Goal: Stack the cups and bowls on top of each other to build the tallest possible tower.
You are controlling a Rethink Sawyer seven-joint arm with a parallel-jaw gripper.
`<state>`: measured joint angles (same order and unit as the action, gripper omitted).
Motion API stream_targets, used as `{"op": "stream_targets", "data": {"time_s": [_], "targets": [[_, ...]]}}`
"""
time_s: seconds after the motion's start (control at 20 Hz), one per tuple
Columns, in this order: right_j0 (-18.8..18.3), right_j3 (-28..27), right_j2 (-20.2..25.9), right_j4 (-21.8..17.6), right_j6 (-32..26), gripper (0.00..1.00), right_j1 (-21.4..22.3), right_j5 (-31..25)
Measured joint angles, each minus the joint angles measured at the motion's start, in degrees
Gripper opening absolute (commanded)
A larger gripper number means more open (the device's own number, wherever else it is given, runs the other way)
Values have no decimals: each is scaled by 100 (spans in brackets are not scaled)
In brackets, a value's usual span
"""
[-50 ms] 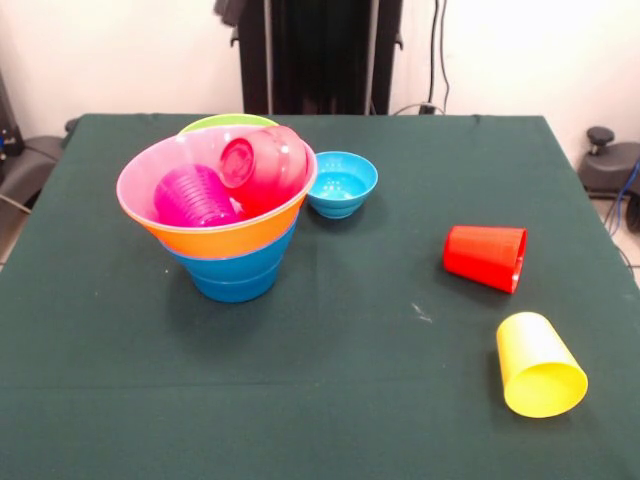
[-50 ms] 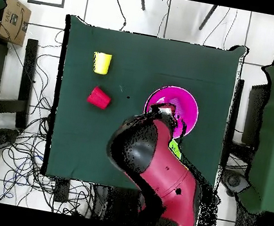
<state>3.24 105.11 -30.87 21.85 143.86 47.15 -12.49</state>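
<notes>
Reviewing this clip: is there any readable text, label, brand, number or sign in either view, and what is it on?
Cardboard box, off the table at the overhead view's edge: dark printed marks, too small to read.
Red cup, yellow cup, pink bowl, light-blue bowl, green tablecloth: no markings visible.
Robot arm: no readable lettering.

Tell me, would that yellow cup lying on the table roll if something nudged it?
Probably: the yellow cup lies on its side on the table, free of the red cup. Being tapered, it would likely curve. It looks light, smooth plastic, so perhaps slippery.
</notes>
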Motion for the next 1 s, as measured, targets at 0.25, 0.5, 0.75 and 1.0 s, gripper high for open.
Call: {"op": "stream_targets", "data": {"time_s": [0.25,0.5,0.75,1.0], "targets": [[-678,-63,591,-24,0,100,-100,640],[-1012,-132,847,-268,0,100,-152,850],[-1135,-195,971,-600,0,100,-133,847],[-1009,-254,965,-713,0,100,-115,849]]}}
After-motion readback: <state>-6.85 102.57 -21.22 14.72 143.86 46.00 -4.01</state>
